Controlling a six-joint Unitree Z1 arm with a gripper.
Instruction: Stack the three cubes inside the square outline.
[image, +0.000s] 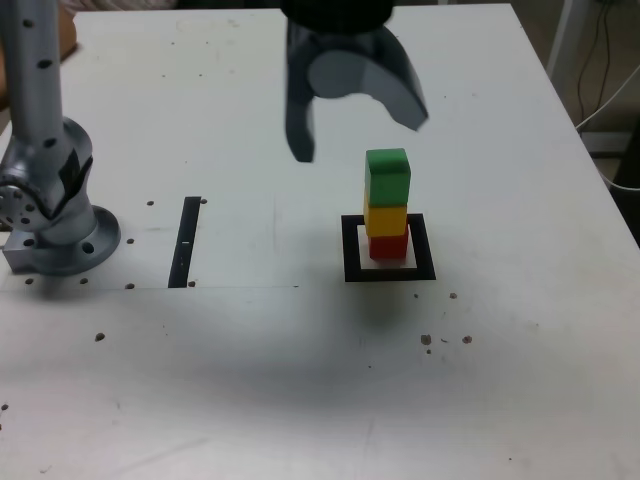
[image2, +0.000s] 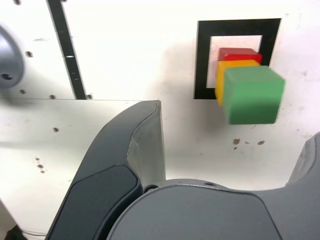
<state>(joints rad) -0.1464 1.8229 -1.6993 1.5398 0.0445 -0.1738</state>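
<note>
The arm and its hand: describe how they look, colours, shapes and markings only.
The hand is dark blue-grey plastic with two curved, tapering fingers and a round, paler grey hub between them. The arm is a matte silver column with small dark screw holes, standing on a round silver base flange bolted to the white table. No cables show.

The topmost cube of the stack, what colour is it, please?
Green, clearest in the exterior view.
</note>
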